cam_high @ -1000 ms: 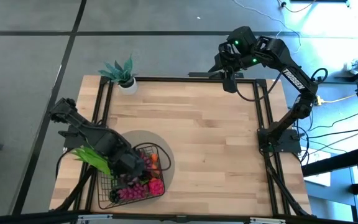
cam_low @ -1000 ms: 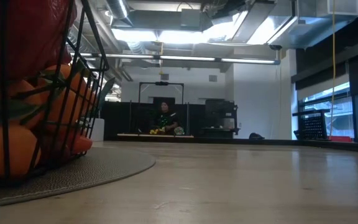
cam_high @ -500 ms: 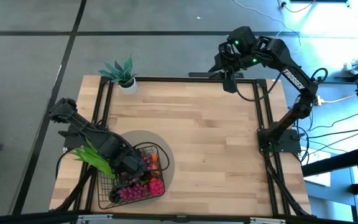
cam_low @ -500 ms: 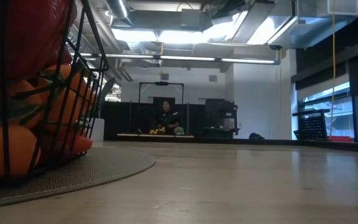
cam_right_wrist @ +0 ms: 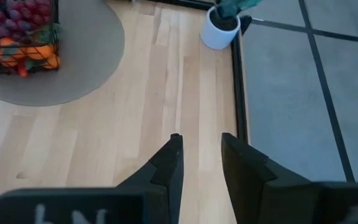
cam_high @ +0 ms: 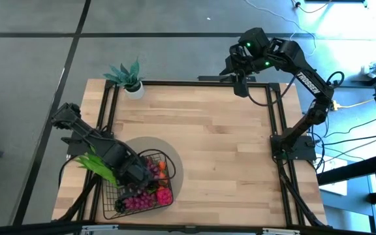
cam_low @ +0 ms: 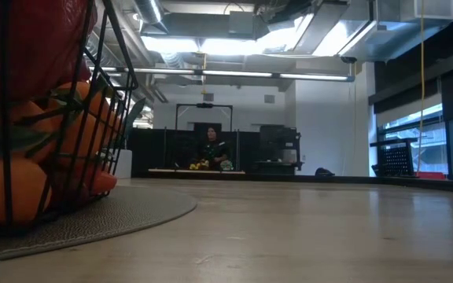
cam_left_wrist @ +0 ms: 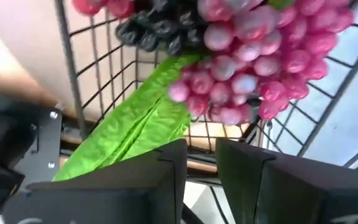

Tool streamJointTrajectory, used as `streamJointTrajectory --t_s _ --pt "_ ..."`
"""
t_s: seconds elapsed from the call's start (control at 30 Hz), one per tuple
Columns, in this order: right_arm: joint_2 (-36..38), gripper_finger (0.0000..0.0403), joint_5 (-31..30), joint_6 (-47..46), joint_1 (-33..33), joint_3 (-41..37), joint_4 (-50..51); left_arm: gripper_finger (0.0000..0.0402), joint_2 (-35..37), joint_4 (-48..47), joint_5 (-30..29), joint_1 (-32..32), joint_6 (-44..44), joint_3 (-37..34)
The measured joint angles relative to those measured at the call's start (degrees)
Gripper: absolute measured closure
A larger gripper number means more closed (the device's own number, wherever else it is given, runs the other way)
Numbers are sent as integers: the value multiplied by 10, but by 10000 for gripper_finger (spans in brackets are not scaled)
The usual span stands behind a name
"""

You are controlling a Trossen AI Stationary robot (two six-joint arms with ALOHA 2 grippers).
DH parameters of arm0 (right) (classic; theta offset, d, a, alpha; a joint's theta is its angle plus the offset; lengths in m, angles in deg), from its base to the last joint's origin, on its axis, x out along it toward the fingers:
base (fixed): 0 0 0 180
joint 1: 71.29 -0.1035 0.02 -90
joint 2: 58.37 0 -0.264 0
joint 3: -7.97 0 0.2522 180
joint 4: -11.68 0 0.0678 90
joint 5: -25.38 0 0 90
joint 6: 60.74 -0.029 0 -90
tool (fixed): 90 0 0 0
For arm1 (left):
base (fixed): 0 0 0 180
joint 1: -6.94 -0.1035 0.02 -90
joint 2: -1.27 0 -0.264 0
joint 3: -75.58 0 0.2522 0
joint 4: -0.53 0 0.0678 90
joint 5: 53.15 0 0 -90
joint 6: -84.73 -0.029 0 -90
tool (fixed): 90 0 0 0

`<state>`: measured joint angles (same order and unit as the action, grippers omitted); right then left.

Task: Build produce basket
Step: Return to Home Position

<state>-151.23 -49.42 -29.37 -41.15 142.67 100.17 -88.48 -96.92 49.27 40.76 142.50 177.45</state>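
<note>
The dark wire basket (cam_high: pixel 109 196) stands on the round grey mat (cam_high: pixel 175 162) at the table's near left. It holds pink grapes (cam_left_wrist: pixel 253 68), dark grapes (cam_left_wrist: pixel 154 31), orange pieces (cam_low: pixel 77 134) and a red piece (cam_high: pixel 164 194). Long green leaves lie slanting in it, and their far ends stick out over its left rim (cam_high: pixel 95 164). My left gripper (cam_left_wrist: pixel 201 162) points down into the basket, open by a narrow gap with nothing between its fingers. My right gripper (cam_right_wrist: pixel 201 155) hangs open and empty above the table's far edge (cam_high: pixel 240 88). My left gripper has the leaves' lower end (cam_left_wrist: pixel 166 134) right at one finger's edge (cam_left_wrist: pixel 173 155). I cannot tell whether the finger touches it. Nothing sits between the two fingers.
A small white pot with a teal-leaved plant (cam_high: pixel 128 77) stands at the far left corner. Bare wood (cam_high: pixel 227 150) stretches from the mat to the right edge. Black frame rails (cam_high: pixel 276 124) run along the table's sides. A person (cam_low: pixel 211 149) sits far off in the room.
</note>
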Motion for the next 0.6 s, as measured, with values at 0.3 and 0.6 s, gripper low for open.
streamJointTrajectory --t_s 0.3,0.6 --pt "53 395 -29 -35 -58 0 21 396 67 -37 -102 -2 34 0" --pt "140 401 -30 -157 -141 -9 80 401 218 -5 -373 14 3 0"
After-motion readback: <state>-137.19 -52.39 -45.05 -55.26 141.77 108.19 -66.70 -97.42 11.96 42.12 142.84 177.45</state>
